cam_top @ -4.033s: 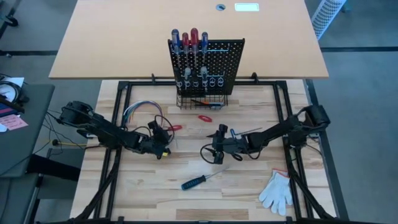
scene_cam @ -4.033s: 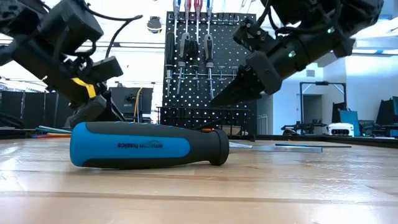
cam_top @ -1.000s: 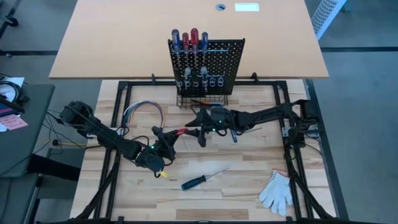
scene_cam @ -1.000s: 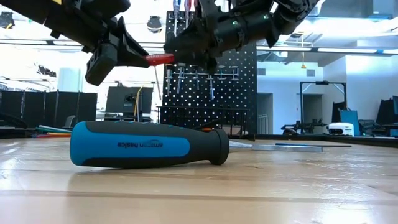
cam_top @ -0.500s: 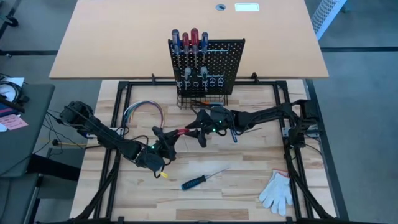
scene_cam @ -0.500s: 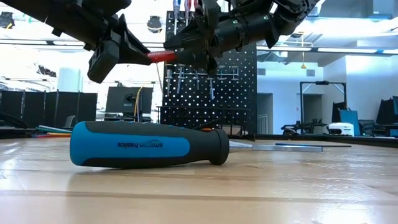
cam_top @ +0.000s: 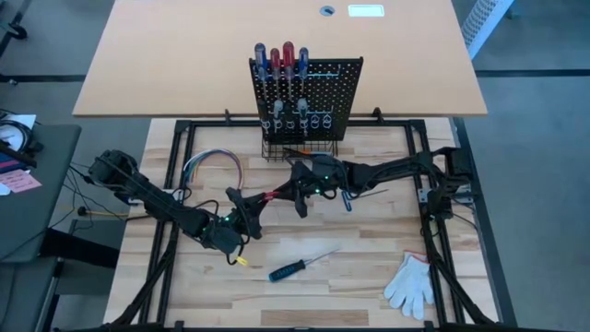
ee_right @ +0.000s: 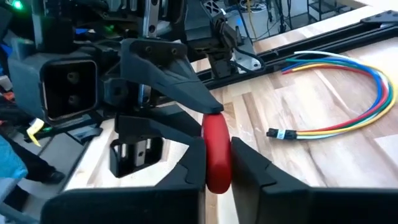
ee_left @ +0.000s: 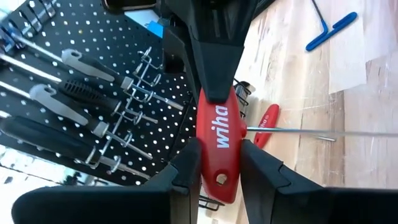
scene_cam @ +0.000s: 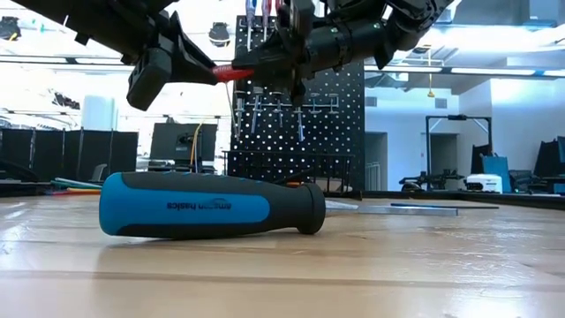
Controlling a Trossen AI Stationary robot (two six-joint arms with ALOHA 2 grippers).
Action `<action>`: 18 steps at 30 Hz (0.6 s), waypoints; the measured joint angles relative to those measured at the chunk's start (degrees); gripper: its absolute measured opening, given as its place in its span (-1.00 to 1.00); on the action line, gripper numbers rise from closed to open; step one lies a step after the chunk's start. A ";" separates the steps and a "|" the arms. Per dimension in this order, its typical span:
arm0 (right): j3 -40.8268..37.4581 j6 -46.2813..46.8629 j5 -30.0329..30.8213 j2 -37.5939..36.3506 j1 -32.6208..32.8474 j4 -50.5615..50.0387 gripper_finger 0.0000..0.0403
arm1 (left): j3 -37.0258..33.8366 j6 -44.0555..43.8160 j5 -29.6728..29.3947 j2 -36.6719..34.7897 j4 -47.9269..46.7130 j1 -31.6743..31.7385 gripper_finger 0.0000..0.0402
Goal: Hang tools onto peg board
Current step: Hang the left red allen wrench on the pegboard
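A red-handled tool (cam_top: 269, 195) marked "wiha" hangs level in mid-air between my two grippers, above the table's middle. My left gripper (cam_top: 249, 205) is shut on the end nearer the table's left. My right gripper (cam_top: 291, 191) is shut on the other end. The low view shows the red handle (scene_cam: 231, 72) high above the table. The peg board (cam_top: 309, 101) stands upright at the table's far edge, with several screwdrivers (cam_top: 279, 63) hanging in its ring holders. A blue-handled screwdriver (cam_top: 288, 269) lies on the table near the front. My left gripper pinches the red handle's butt end (ee_left: 219, 163) between its two fingers (ee_left: 186, 171), coming level from the table's left and lying along the tool. The tool is lifted clear and roughly level. My right gripper pinches the handle's opposite end (ee_right: 216, 163) between its two fingers (ee_right: 247, 167), coming from the table's right, slanting slightly down. Its fingers lie along the tool and face my left gripper.
A bundle of coloured wires (cam_top: 210, 164) lies at the far left and a white glove (cam_top: 410, 284) at the near right. A small red tool (ee_left: 266, 121) and a blue T-shaped key (ee_left: 333, 28) lie on the table under my right arm.
My left gripper has carried the red tool a little up and toward the table's right, deeper between my right gripper's fingers. The tool stays level and clear of the table.
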 joint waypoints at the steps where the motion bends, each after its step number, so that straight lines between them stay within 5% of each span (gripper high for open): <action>1: 0.00 -1.16 0.50 0.02 0.00 0.00 -0.81 | 0.00 -0.72 0.08 0.00 0.06 0.20 -0.63; 6: -0.04 -6.57 6.80 -4.43 0.91 -3.67 -0.81 | -0.04 -7.11 -1.96 -0.02 -2.39 1.20 -0.22; 12: -6.09 -19.31 28.89 -17.31 5.30 -3.77 -0.81 | -0.09 -20.71 -4.55 -0.02 -15.36 1.20 0.15; 15: -13.12 -29.17 41.29 -24.38 6.99 8.26 -0.81 | -0.11 -28.60 -3.70 -0.02 -21.87 1.20 0.19; 18: -21.74 -34.74 42.54 -28.72 5.86 27.54 -0.81 | -0.11 -32.52 -3.02 -0.02 -24.69 1.21 0.19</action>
